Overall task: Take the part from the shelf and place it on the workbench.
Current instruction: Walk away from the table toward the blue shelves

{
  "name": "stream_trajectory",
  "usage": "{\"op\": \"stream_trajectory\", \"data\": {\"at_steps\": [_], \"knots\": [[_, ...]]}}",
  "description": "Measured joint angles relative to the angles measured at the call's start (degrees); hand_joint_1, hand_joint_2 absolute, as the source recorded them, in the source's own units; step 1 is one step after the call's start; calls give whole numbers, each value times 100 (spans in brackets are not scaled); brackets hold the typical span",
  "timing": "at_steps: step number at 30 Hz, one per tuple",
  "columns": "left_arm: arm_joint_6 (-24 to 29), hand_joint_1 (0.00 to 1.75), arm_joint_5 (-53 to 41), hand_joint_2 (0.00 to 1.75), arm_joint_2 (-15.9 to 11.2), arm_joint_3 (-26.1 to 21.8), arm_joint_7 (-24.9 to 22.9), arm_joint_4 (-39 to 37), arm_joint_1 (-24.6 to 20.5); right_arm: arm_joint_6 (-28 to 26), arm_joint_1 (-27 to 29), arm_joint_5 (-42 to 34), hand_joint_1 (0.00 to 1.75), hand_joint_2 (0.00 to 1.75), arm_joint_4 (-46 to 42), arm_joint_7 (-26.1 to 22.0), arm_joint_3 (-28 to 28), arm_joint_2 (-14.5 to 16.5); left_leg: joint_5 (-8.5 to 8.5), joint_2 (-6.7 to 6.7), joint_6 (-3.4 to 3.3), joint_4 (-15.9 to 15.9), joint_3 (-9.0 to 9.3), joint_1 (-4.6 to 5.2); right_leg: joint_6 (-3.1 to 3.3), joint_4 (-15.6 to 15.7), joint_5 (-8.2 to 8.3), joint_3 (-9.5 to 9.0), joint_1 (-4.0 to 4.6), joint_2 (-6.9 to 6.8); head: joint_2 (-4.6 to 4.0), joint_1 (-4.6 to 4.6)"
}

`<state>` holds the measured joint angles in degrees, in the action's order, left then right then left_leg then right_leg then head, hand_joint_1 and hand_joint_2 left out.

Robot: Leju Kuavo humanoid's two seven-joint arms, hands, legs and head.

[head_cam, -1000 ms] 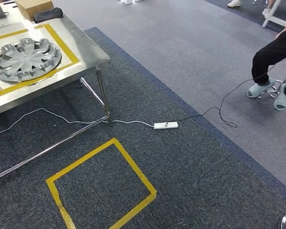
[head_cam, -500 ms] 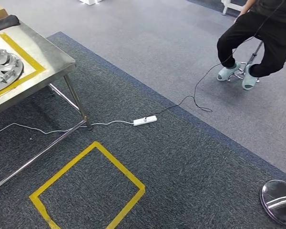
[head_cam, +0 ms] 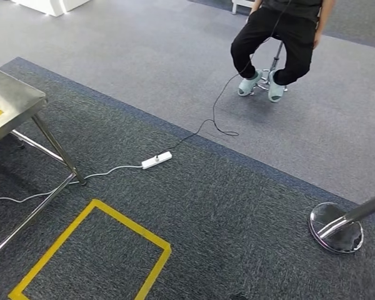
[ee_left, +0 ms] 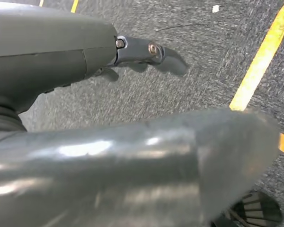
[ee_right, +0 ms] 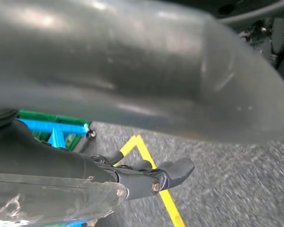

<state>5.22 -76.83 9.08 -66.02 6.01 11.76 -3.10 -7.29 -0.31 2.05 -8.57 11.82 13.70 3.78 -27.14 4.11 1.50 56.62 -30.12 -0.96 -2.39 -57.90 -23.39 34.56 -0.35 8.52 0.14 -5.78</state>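
A: Left hand (ee_left: 147, 52)?
B: Hanging over dark carpet, fingers (ee_left: 171, 59) stretched apart, holding nothing.
A: Right hand (ee_right: 151, 177)?
B: Same: loose, fingers out, grasping nothing, above yellow tape (ee_right: 158, 182).
A: Part?
B: Cannot tell where. Just the steel table (head_cam: 11, 103) corner at left, a power strip (head_cam: 156, 160), a seated person (head_cam: 280, 37), a post with a round base at right.

No readable text, label, brand or number appears anywhere: the yellow floor tape (head_cam: 129, 226), the steel workbench (head_cam: 15, 103) corner and the white power strip (head_cam: 156, 160) all carry no legible markings.
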Motion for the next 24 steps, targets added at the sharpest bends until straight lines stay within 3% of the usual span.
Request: {"op": "stream_trajectory", "data": {"at_steps": [1,3,5,7,8,9,10,12,13,14,16,17,20,21,23,24], "knots": [[-4,0,0,0,4,-1,3,0,-7,1,23,0,0,0,0,0,0,-1,17,-71,-41,-9,0,1,-35,9,12,22,-10,7,-1,0],[-8,0,0,0,6,-3,7,0,-14,1,45,-1,0,0,0,2,0,-2,49,-220,-121,-31,3,-7,-89,-198,-133,142,7,-254,-1,-30],[-10,0,0,0,-3,-6,9,0,6,1,27,-2,0,0,0,5,0,-2,54,-388,-167,-37,0,8,-123,-869,-523,444,22,-644,1,-65],[-16,0,0,0,-10,-9,9,0,29,1,15,-3,0,0,0,7,0,-2,50,-574,-177,-35,-3,31,-145,-1563,-818,743,8,-791,1,-72],[-19,0,0,0,-11,-9,9,0,29,1,15,-4,0,0,0,7,0,-2,47,-660,-174,-34,-2,36,-150,-1652,-819,758,4,-817,1,-74],[-21,0,0,0,-10,-9,9,0,23,-2,17,-4,0,0,0,7,0,-2,42,-740,-168,-33,4,38,-149,-1500,-716,647,0,-844,1,-74],[-21,0,-1,0,-8,-10,9,0,16,-6,19,-4,0,0,0,8,0,-2,34,-807,-155,-32,17,38,-145,-1147,-550,429,0,-910,1,-75],[-21,0,-2,0,-8,-11,9,0,11,-13,11,-4,0,0,-1,8,0,-1,3,-929,-107,-24,49,61,-104,-366,-291,-28,12,-1170,1,-74],[-21,0,-2,0,-9,-11,9,0,11,-14,2,-4,0,0,-2,8,0,-1,-11,-987,-78,-20,65,77,-67,-145,-234,-150,21,-1253,1,-66],[-21,0,-2,0,-10,-11,8,0,10,-14,-7,-4,0,0,-2,7,0,-1,-18,-1046,-48,-20,76,90,-24,-59,-223,-185,34,-1275,1,-59],[-21,0,-2,0,-10,-11,7,0,-6,-15,-10,-4,0,0,-2,7,0,-2,-26,-1151,16,-32,90,84,63,-51,-193,-142,43,-1127,1,-49],[-21,0,-2,0,-10,-11,7,0,-17,-16,-7,-4,0,0,-2,7,0,-2,-60,-1101,51,-9,85,72,99,-34,-175,-133,38,-1059,1,-46],[-19,0,-2,0,1,-10,8,0,-19,-16,-11,-5,0,0,-2,8,0,-2,-422,-650,109,482,-122,46,182,11,-123,-132,9,-894,1,-18],[-19,0,-2,0,5,-9,8,0,-13,-16,-13,-5,0,0,-2,9,0,-2,-520,-569,110,639,-193,45,193,13,-116,-127,7,-867,1,-15],[-19,0,-2,0,6,-9,7,0,-8,-16,-15,-6,0,0,-2,9,0,-2,-572,-545,111,737,-238,45,196,13,-115,-124,7,-850,1,-14],[-19,0,-3,0,4,-10,4,0,2,-16,-14,-4,0,0,-2,9,0,-2,-639,-516,111,987,-371,45,199,13,-110,-116,8,-768,1,-12]]}}
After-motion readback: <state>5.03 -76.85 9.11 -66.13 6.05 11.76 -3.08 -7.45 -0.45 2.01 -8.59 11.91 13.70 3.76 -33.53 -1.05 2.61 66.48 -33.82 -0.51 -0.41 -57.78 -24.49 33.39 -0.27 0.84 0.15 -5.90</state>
